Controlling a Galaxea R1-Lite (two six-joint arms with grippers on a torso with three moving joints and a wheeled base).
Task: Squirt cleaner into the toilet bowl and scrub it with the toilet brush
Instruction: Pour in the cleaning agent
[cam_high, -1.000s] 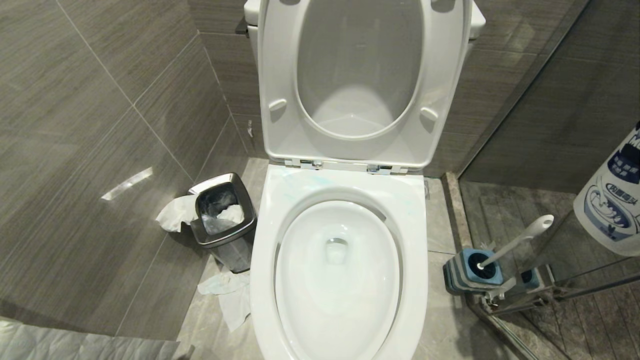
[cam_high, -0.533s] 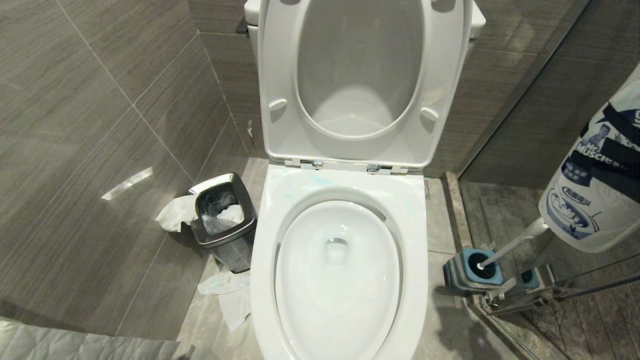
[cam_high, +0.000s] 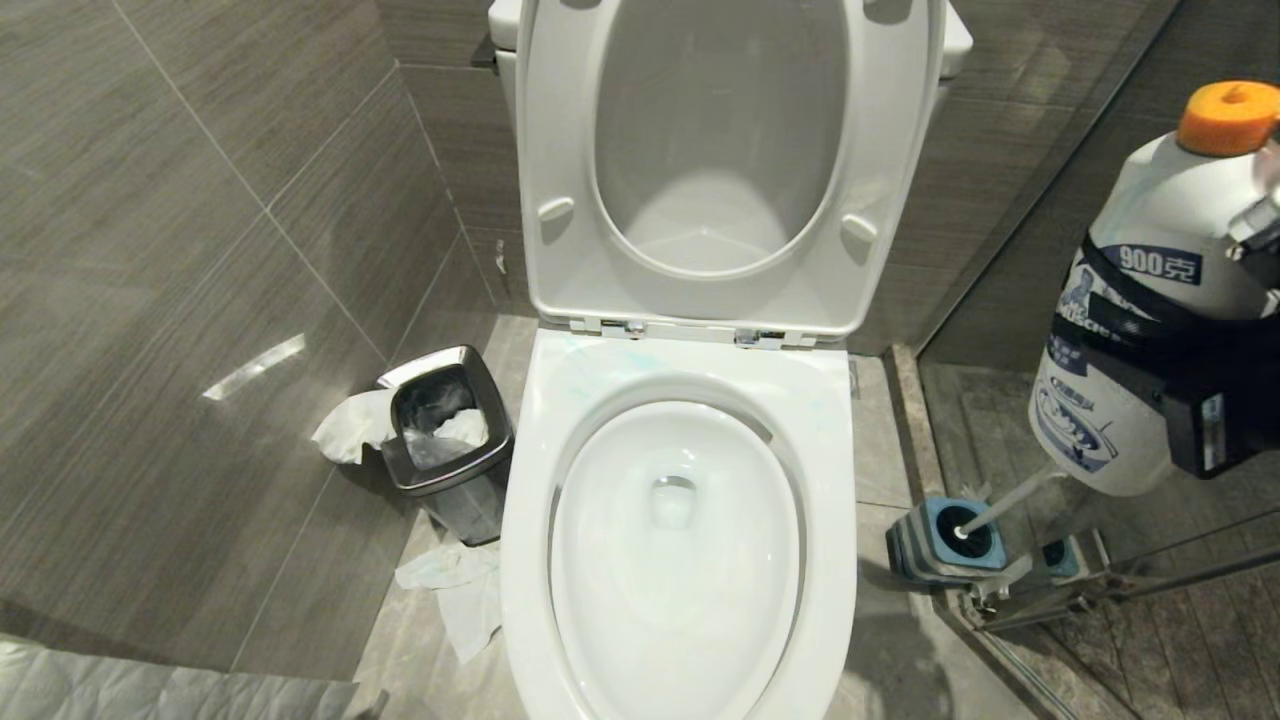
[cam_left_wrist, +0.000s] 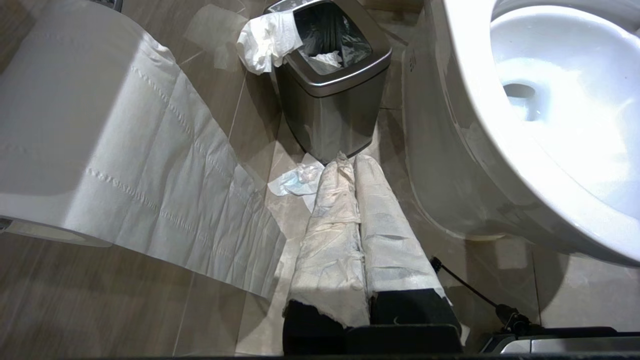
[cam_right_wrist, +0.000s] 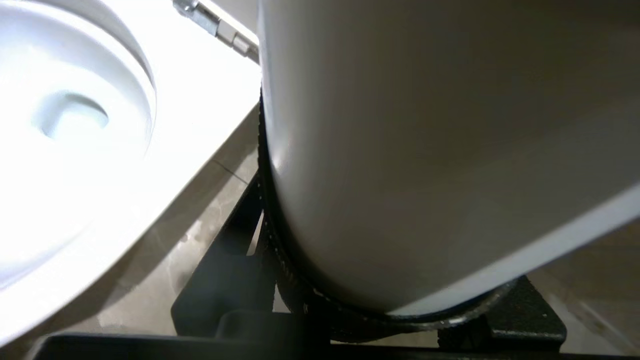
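Nearest the robot, low beside the large white glossy ceramic toilet bowl (cam_high: 680, 560), the left gripper (cam_left_wrist: 350, 200) is parked with its tissue-wrapped fingers (cam_left_wrist: 332, 235) pressed together and nothing held between them; a white paper roll (cam_left_wrist: 100, 150) trails a sheet just beside it. It is judged to be idle so that the bowl is left to the other arm.

To the right of the bowl, the pale whitish plastic cleaner bottle with a dark navy label and an orange cap (cam_high: 1150, 300) is carried off the floor by the right gripper (cam_high: 1190, 400), whose black jaws are clamped around the bottle's lower body. The bottle is held roughly upright with the cap uppermost, presumably so that nothing spills before it is over the water. It is not yet above the bowl's opening.

Below the bottle, the slim white-handled toilet brush (cam_high: 1010, 495) leans in its square blue-and-grey holder (cam_high: 940, 540) on the floor just right of the bowl, untouched; it is kept within the right arm's reach for the scrubbing step.

Left of the bowl, a small square steel bin (cam_high: 445, 440) stands with crumpled tissue (cam_high: 350, 425) around it. Behind the bowl, the white seat and lid (cam_high: 720, 170) are raised against the cistern, so the rim is exposed for squirting.
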